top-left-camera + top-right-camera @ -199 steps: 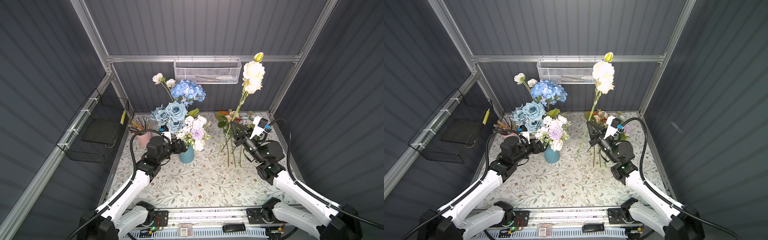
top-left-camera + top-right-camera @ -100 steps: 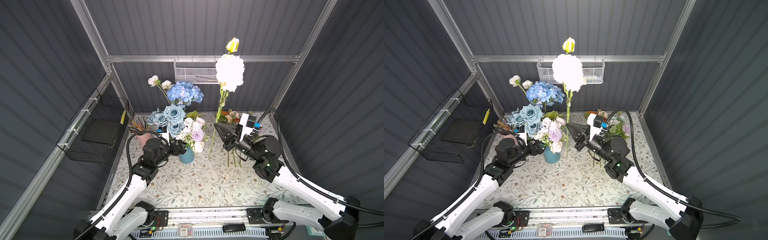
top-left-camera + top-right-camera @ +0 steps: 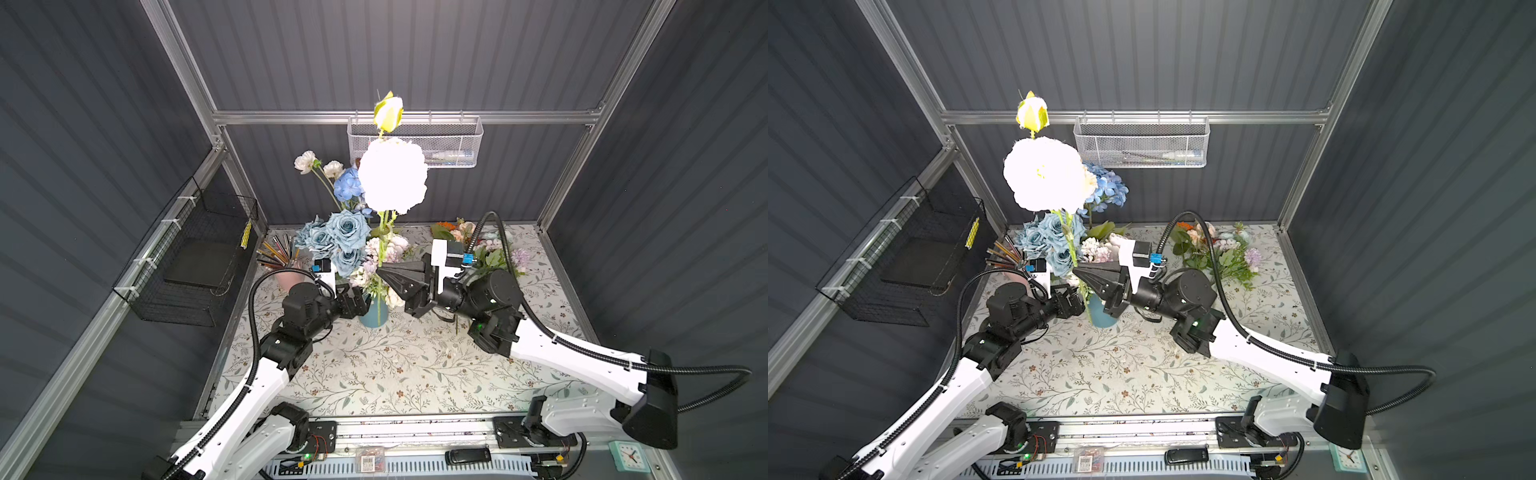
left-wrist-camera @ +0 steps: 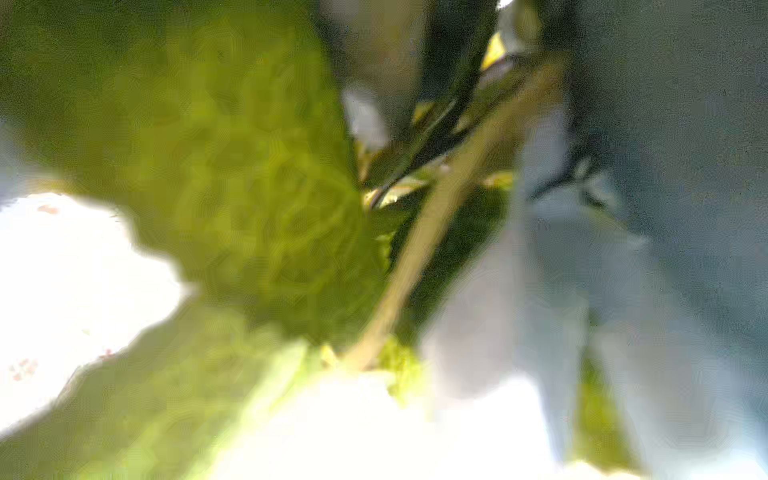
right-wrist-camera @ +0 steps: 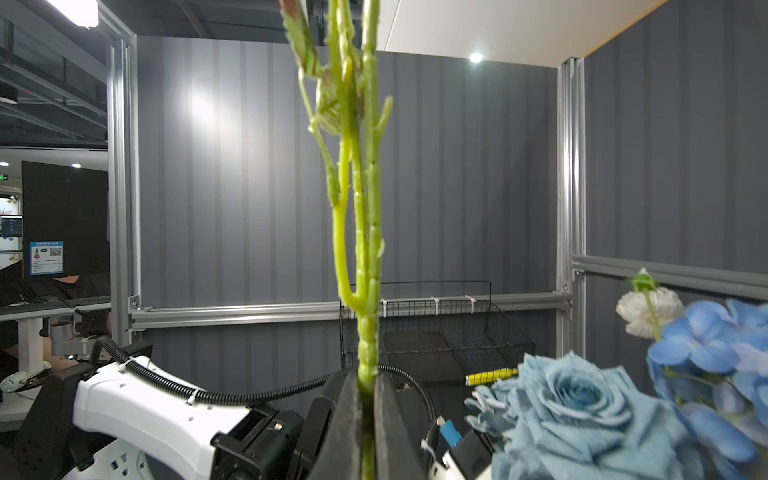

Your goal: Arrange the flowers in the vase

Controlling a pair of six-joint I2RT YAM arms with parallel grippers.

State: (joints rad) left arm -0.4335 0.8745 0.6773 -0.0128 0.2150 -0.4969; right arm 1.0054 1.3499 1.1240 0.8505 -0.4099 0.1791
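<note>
Overhead view of a two-arm robot at a floral-print surface [image 3: 415, 365], arranging artificial flowers.

The right tool [image 3: 380, 270] is pressed together on the green stem [image 5: 368, 249] of a tall cream flower [image 3: 392, 174], which has a yellow bud [image 3: 388, 110] above the bloom. The right wrist view shows the stem pinched between the two dark fingers and rising nearly upright.

A second ago this flower stood over the right half of the frame, near the loose flowers [image 3: 494, 249] lying at the back right of the surface. Now the arm has swung it to the middle, and the bloom sits high in the centre, above the blue vase [image 3: 374, 316].

The vase already holds dusty-blue roses [image 3: 347, 230], a blue hydrangea [image 3: 347, 185] and pale small blossoms.

The lower stem hangs down past the vase in both top views. Whether its end is inside the mouth cannot be told; it looks more likely just in front.

The left tool [image 3: 359, 301] sits just left of the vase, under the bouquet, fingers spread wide and gripping nothing visible. Its wrist view is only blurred green leaves, a stem and pale petals.

Judged from this, the carry is still under way. The stem likely needs lining up over the opening before it is lowered, and several flowers wait at the back right.
</note>
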